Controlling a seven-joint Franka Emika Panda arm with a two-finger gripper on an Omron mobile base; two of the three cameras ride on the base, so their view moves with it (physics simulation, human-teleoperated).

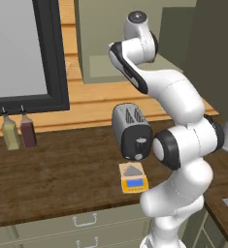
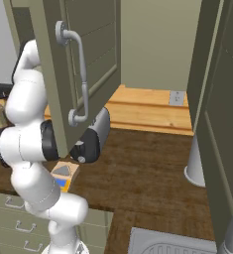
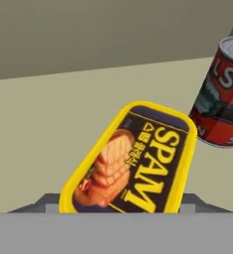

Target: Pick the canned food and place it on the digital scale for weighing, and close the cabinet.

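In the hand view the gripper's fingertips are hidden at the bottom edge, so I cannot tell whether they are apart or clamped. Right in front lies the canned food, a flat yellow tin on the pale cabinet shelf, with a red can just beyond. The cabinet door stands open. The digital scale sits on the counter before the toaster.
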